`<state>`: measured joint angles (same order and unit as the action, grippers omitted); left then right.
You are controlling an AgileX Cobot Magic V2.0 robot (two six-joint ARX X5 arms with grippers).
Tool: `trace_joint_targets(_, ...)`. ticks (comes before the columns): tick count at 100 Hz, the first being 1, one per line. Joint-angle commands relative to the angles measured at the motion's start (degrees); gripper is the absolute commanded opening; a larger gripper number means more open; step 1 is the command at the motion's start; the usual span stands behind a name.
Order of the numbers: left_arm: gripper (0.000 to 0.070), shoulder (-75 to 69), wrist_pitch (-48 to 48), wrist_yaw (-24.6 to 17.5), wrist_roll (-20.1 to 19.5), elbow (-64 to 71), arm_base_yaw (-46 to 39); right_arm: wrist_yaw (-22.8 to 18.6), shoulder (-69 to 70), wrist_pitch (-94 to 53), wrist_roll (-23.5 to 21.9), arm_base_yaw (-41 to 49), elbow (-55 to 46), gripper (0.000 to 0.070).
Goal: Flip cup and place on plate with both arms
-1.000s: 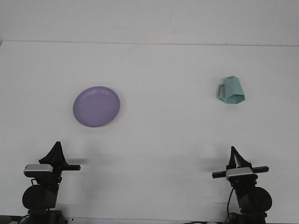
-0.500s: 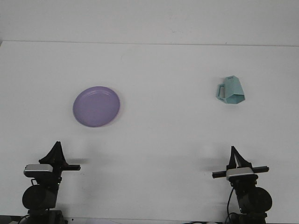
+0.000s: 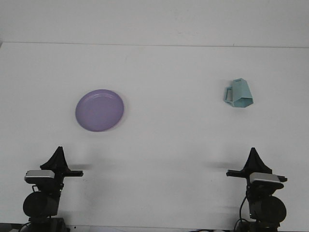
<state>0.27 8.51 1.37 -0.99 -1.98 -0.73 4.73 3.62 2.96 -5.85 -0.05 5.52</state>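
- Front view, white surface (image 3: 164, 145), left arm parked at the near edge, right arm moving.
- Left jaws (image 3: 58, 153): dark pointed tip aimed away from the camera, sitting above the wrist block. Holding nothing. Can't tell from this angle whether they're parted or closed; the tip reads as a single wedge.
- Right jaws (image 3: 253, 155): same pose, dark wedge pointing up-frame over its wrist block. Holding nothing. Parted or closed: can't tell here either.
- Cup (image 3: 238, 94): pale teal, faceted, lying tipped on its side on the surface, wider angular end toward the near edge, handle on the side facing the left arm. It's well ahead of the right jaws and slightly inboard of them. Well apart from both arms, nothing touching it.
- Plate (image 3: 99, 109): round, lavender-purple, flat on the surface, nothing on it. It's ahead of the left jaws and offset inboard, toward the right arm's side. Closer to the left jaws than the cup is to the right jaws, but still clear of them.
- Cup and plate are far apart from each other, cup sits a bit farther up-frame than the plate.
- Soft shadows on the surface just beside each jaw tip, on the inboard side of each.
- Back edge of the surface meets a plain white wall (image 3: 154, 19).
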Motion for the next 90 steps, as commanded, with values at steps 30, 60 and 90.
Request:
trace_joint_targets(30, 0.0012, -0.1, 0.6, 0.2, -0.7, 1.1, 0.0, 1.0, 26.1, 2.8, 10.3, -0.1, 16.9, 0.0000)
trace_joint_targets(60, 0.0012, -0.1, 0.6, 0.2, -0.7, 1.1, 0.0, -1.6, 53.4, 20.1, 19.6, -6.2, 22.0, 0.0174)
trace_joint_targets(90, 0.0012, -0.1, 0.6, 0.2, -0.7, 1.1, 0.0, -10.5, 76.5, 37.1, 24.6, -14.0, 24.4, 0.0441)
